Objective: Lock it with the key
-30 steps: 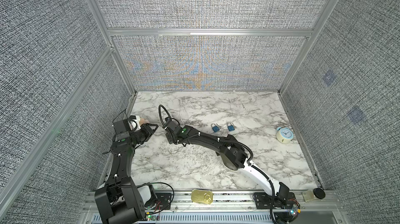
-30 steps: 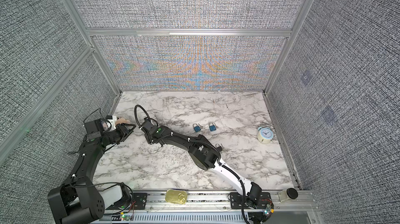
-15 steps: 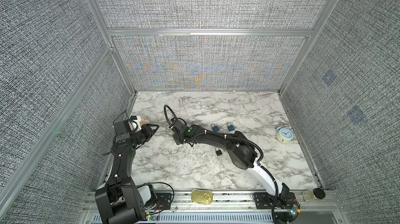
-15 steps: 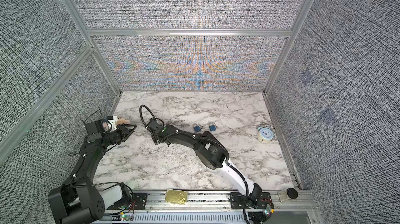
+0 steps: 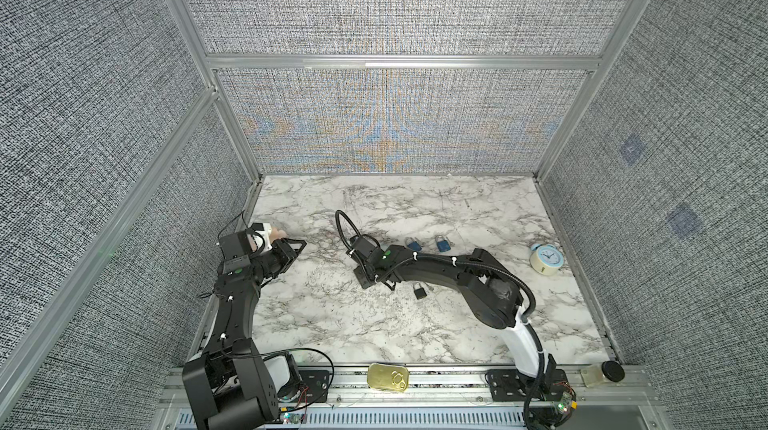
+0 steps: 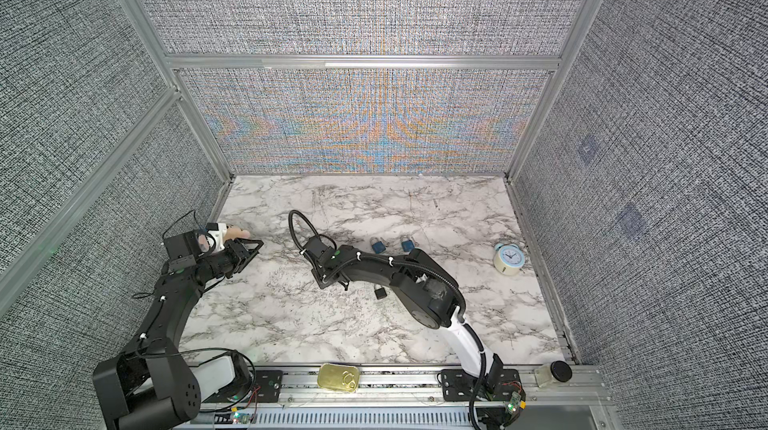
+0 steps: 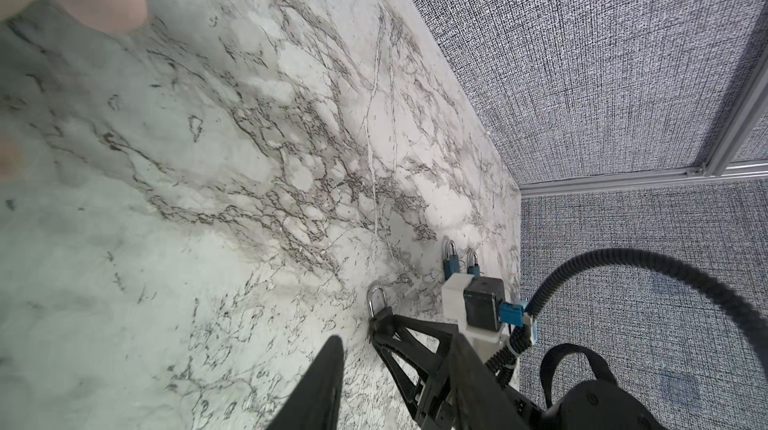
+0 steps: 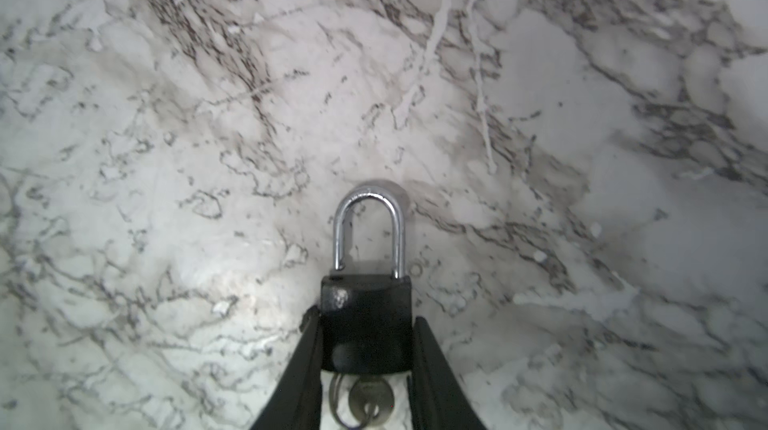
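Where the right fingers (image 8: 305,365) closed, they were clamped on a black padlock (image 8: 365,315), one finger pressed to each flank of its body, so they stood only as far apart as that body was wide. Ahead of the fingertips its silver shackle (image 8: 368,220) reached out low over the marble bench (image 8: 166,157), and one leg seemed to stop just short of the body. Behind the fingertips, toward the wrist, a key (image 8: 370,401) on a ring sat in the padlock's base.

In both top views a dark padlock (image 5: 419,292) (image 6: 380,293) lay flat just beside the right fingers, on the elbow side, with bare marble between. Whether it was the clamped one could not be told. Two blue padlocks (image 5: 412,245) (image 5: 443,245) lay near, beyond the fingers toward the back wall.

The left fingers (image 7: 316,390) stood apart and empty, well away from the right fingers and pointed toward them. Just beside the left fingers lay a peach-coloured object (image 5: 276,233), too blurred to name. A pale alarm clock (image 5: 546,259) stood well apart from both pairs of fingers, out past the right arm's (image 5: 457,278) elbow.
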Tool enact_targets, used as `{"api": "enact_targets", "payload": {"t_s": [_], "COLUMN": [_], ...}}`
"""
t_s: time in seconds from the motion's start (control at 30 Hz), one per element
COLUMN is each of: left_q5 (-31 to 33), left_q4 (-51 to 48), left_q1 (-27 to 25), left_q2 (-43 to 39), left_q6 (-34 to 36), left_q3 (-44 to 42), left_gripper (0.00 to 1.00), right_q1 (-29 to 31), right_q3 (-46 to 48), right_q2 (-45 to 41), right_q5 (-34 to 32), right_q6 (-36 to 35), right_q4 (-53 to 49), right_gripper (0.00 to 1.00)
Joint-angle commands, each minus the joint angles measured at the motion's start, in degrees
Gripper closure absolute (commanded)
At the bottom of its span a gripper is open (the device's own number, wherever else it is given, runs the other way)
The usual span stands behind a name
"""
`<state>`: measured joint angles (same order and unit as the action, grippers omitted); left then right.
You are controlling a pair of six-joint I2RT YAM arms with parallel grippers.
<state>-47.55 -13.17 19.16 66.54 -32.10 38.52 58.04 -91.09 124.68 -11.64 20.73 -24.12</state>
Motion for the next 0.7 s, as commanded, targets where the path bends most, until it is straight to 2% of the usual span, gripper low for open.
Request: {"api": "enact_targets", "payload": {"t_s": [0.0,0.17,0.4,0.67], "left_q5": [0.4,0.9,1.4,1.4], "left_q4": [0.8,0.6,0.9,0.9], "left_q1": [0.0,0.1,0.0,0.0], "left_q2": [-0.1,-0.2,-0.1,0.7], "left_q6": [0.6,0.7,0.7,1.9], "left_q3": [0.0,0.1,-0.4,-0.9], "left_gripper": [0.56,0.56,0.56,0.56], "right_q1": [0.0,-0.5,-2.6,-2.8], "right_q3": [2.9,5.0,4.2,0.7], "right_q2": [-2.3,-5.0,-6.3,-3.5], "right_q5": [0.0,0.9,5.4,9.1], "right_q6": [0.8,-0.2,-2.8,-6.9], "right_q4": [-1.1,-2.5,-3.5,-5.8], "right_gripper": [0.70,0.57,0.55,0.58]}}
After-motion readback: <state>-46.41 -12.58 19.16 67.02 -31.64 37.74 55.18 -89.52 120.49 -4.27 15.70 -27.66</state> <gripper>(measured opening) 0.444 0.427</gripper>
